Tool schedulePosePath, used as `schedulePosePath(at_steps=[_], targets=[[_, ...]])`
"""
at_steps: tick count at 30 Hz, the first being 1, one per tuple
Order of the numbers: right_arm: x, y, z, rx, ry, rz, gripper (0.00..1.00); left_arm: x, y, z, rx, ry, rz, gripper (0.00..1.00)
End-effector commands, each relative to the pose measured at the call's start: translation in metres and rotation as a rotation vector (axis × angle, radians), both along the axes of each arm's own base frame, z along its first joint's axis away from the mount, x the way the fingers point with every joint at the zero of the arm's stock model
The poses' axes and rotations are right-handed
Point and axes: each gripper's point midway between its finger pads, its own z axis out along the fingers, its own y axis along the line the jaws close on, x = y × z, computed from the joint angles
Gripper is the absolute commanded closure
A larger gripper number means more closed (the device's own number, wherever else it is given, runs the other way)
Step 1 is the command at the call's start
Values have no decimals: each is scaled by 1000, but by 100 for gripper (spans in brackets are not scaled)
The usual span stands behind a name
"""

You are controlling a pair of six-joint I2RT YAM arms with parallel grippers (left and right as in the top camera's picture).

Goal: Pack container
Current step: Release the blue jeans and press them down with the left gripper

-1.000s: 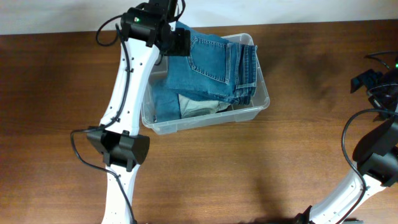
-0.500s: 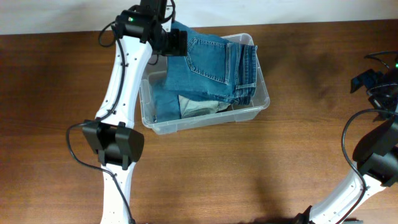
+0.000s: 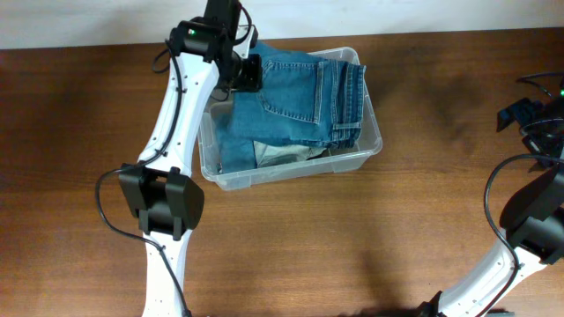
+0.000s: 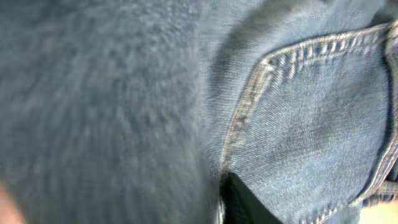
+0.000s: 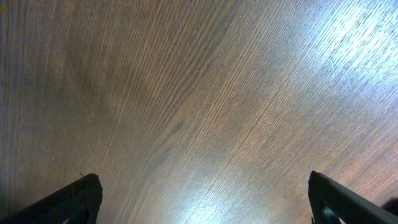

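Observation:
The clear plastic container (image 3: 370,151) stands at the table's back centre. Folded blue jeans (image 3: 300,97) fill it and lie over a pale grey-green garment (image 3: 284,154). My left gripper (image 3: 249,73) is down at the container's back left corner, closing on the jeans' edge. In the left wrist view denim (image 4: 311,124) fills the frame. A blurred fold bunches against one dark finger (image 4: 239,202), and the other finger is hidden. My right gripper (image 5: 204,180) is open over bare wood, far right of the container, with nothing between its fingers.
The brown wooden table (image 3: 397,229) runs all round the container. The left arm's white links (image 3: 172,132) lie along the container's left side. The right arm (image 3: 529,211) stands at the far right edge. A pale wall runs behind the table.
My left gripper has dropped a little onto the jeans' back left edge and is closing. The right arm has not moved.

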Motion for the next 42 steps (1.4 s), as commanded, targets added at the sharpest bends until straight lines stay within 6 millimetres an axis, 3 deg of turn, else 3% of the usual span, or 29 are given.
schedulePosePath(at_steps=[1, 5, 11, 14, 20, 23, 25, 34, 42], targets=[[-3, -2, 7, -21, -5, -10, 2, -19, -1, 8, -3, 45, -21, 74], [-3, -2, 7, -21, -5, -9, 2, -43, -9, 6, -45, 142, -48, 78], [-3, -2, 7, -21, -5, -10, 2, -51, -11, 8, -44, 166, -50, 79], [-3, -2, 7, -21, -5, -10, 2, -50, -11, 14, -48, 149, -50, 99], [-3, -2, 7, -21, -5, -10, 2, -50, -12, 33, -64, 106, -50, 99], [-3, -2, 7, -21, -5, -10, 2, -70, -17, 60, -116, 109, -70, 99], [-3, -2, 7, -21, -5, -10, 1, -80, -17, 65, -113, 137, -56, 99], [-3, -2, 7, -21, -5, -10, 2, -109, -20, 55, -86, 291, 46, 99], [-3, -2, 7, -21, -5, -9, 2, -114, -27, 53, -81, 300, 31, 99]])
